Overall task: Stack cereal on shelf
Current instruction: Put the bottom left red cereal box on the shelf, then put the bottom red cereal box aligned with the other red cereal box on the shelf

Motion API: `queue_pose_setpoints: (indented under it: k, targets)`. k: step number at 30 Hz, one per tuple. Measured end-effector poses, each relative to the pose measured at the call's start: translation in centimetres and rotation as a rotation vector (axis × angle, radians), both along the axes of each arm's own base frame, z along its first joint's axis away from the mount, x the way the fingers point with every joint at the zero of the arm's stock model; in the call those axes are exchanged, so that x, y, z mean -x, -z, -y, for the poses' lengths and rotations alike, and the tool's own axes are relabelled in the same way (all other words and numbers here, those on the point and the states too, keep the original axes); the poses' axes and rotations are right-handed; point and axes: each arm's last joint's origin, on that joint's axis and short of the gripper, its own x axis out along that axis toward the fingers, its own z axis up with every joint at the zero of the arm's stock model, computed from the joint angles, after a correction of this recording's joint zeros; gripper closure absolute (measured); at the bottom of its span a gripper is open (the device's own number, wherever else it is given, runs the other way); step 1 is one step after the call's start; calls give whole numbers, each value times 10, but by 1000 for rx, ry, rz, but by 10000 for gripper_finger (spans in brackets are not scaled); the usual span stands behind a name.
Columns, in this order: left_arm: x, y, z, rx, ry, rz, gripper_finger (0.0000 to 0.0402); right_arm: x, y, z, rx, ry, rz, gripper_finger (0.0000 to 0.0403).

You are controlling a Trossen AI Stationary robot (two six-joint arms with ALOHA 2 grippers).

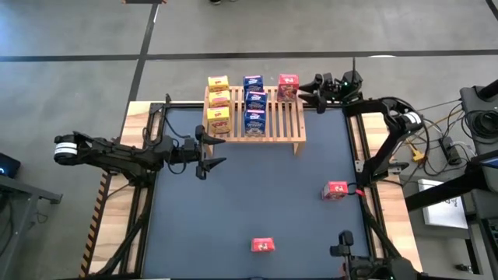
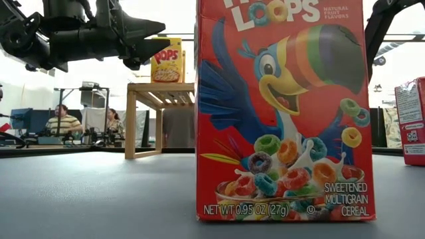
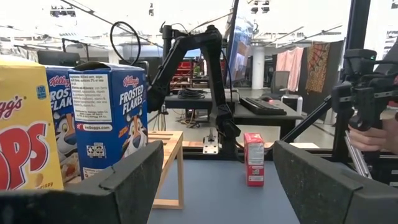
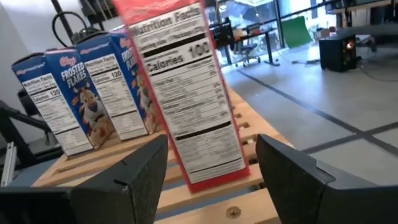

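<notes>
We see a red box (image 4: 181,99) upright on the shelf's (image 1: 278,124) far right corner, just beyond the tips of the right gripper's (image 1: 305,92) parted fingers. Three yellow (image 1: 218,99) and three blue boxes (image 1: 254,101) stand beside it. Two more red boxes (image 1: 336,190) lie on the table (image 1: 233,218). The left gripper (image 1: 214,152) hangs wide open near the shelf.

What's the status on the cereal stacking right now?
Left gripper open, empty, beside shelf. Right gripper at shelf's far right corner, just short of an upright red box. Two red boxes on the table. Nothing blocking.
</notes>
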Motion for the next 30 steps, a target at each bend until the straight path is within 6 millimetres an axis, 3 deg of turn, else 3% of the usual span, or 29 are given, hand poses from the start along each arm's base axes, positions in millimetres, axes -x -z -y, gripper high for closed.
queue_pose_setpoints:
  k: [7, 13, 19, 30]
  targets:
    - [0, 0, 0, 0, 0, 0, 116, 6, -8, -16, -2, 8, -54, 177]
    - [0, 0, 0, 0, 0, 0, 116, 13, -16, -43, 0, 5, -100, 177]
    - [0, 0, 0, -1, 0, 3, 116, 11, -24, -86, 53, 20, -90, 177]
    - [-11, -8, 3, 32, 30, 20, 116, -6, -18, -173, 116, -48, -38, 177]
